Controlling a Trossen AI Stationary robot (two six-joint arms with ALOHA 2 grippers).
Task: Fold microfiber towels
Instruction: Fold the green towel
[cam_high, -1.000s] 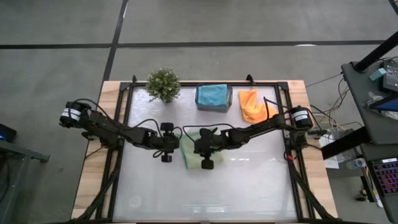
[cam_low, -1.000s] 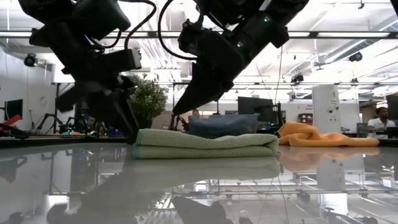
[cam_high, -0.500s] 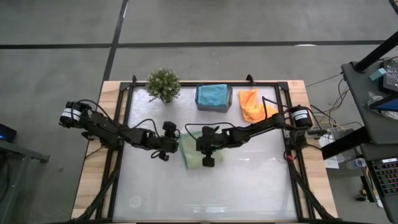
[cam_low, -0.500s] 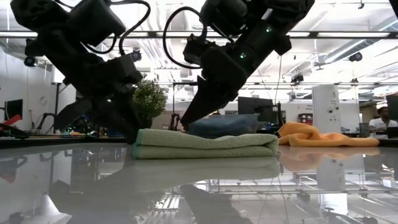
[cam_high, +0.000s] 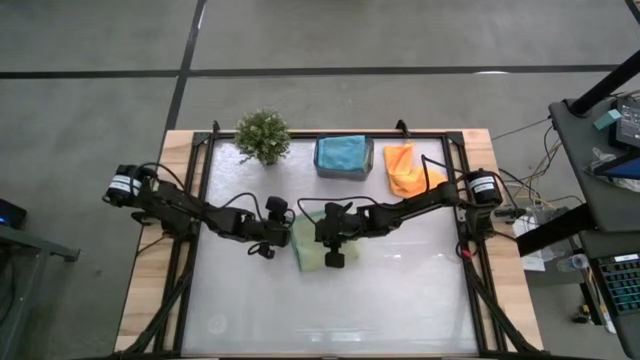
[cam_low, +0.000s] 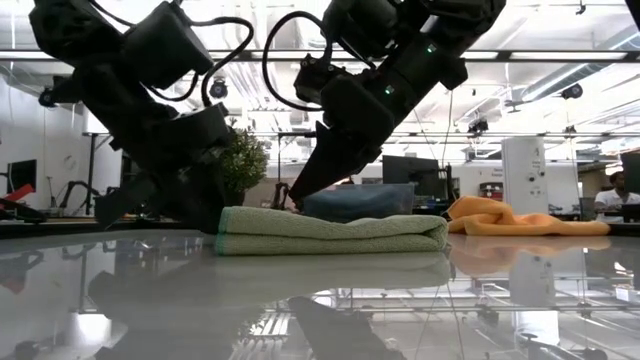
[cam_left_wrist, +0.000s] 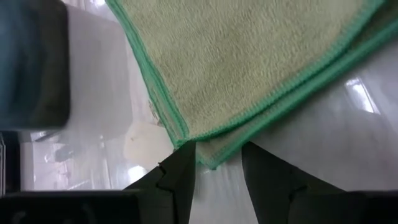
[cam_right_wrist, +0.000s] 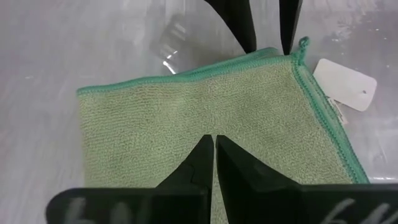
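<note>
- At the middle of the white surface (cam_high: 400, 300), a light green towel (cam_high: 312, 243) lay folded flat, its layered edges stacked.
- Left pincer (cam_left_wrist: 216, 169) stood parted astride that towel's bound corner, touching the surface, nothing clamped.
- Right pincer (cam_right_wrist: 214, 144), clenched with nothing between its tips, pressed on top of the fold.
- My judgement: to finish well, the left should close on both layers at the corner while the right pins the cloth, so the edges stay aligned.
- Farther back, a teal-blue towel (cam_high: 341, 151) sat in the grey bin (cam_high: 343, 174), an orange towel (cam_high: 404, 167) beside it.
</note>
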